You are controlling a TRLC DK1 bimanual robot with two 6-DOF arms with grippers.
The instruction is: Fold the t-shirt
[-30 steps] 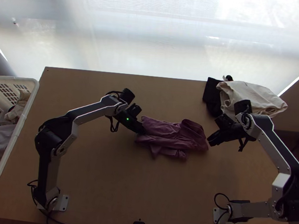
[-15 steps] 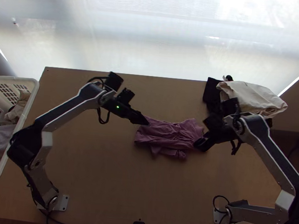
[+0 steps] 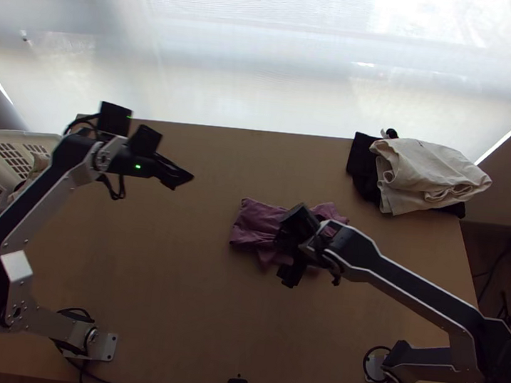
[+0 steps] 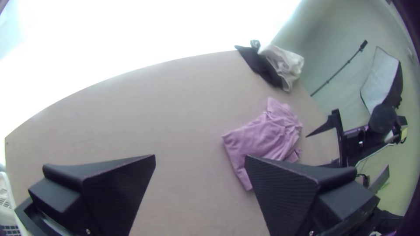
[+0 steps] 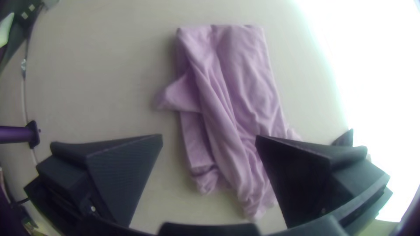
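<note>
In the top view my left gripper (image 3: 178, 176) is held over the table's back left, well away from the shirt. My right gripper (image 3: 287, 255) is above the middle of the purple t-shirt (image 3: 256, 224), hiding part of it. The left wrist view has the left gripper (image 4: 200, 159) open and empty, with the t-shirt (image 4: 258, 140) farther off. In the right wrist view the right gripper (image 5: 209, 140) stands open over the t-shirt (image 5: 245, 74), which lies folded into a narrow, wrinkled bundle with one bit of cloth sticking out sideways.
A cream cloth (image 3: 425, 174) lies on a black cloth (image 3: 363, 174) at the table's back right corner. A white basket (image 3: 45, 143) with clothes stands past the left edge, partly behind the left arm. Cables run along the near edge.
The left gripper has let go of nothing visible but pulled back from the shirt to the left. The right gripper has swung left from the shirt's right end to above its middle.
</note>
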